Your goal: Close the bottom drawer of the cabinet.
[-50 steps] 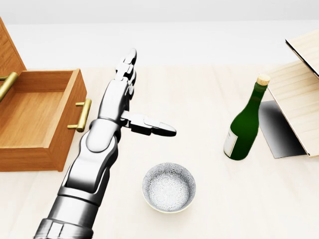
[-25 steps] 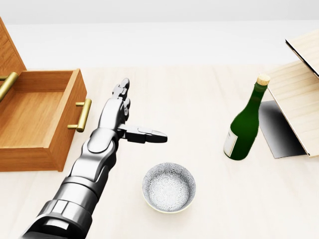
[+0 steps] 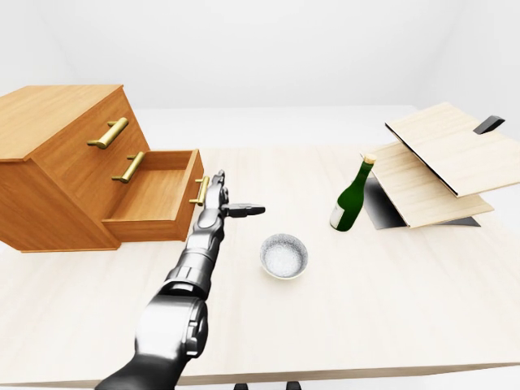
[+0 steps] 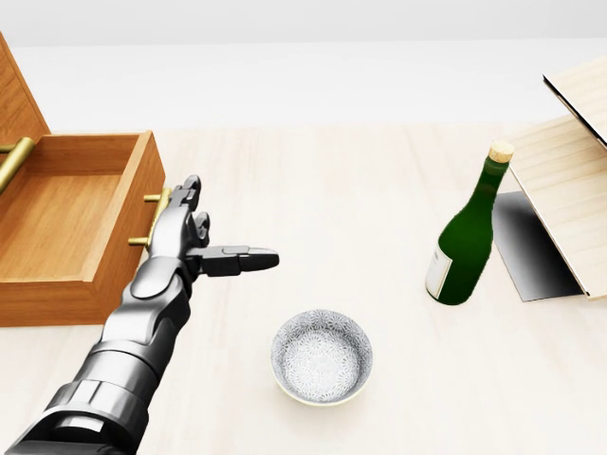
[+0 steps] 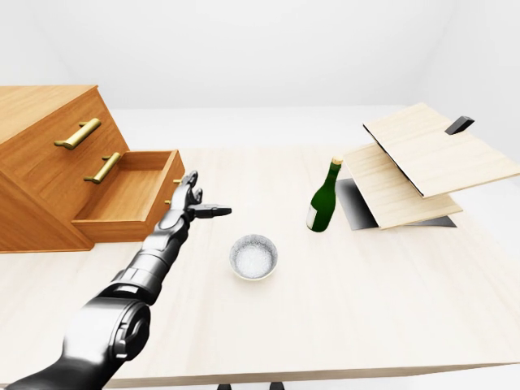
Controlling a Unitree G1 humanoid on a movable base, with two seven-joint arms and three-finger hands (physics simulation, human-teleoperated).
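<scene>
Left hand [image 4: 194,242] flat, fingers [image 4: 182,204] held together with nothing held, tips just beside the handle [image 4: 155,219] of the open drawer [image 4: 71,223], apparently to push not grasp; bowl [image 4: 321,357] clear of the thumb.
</scene>
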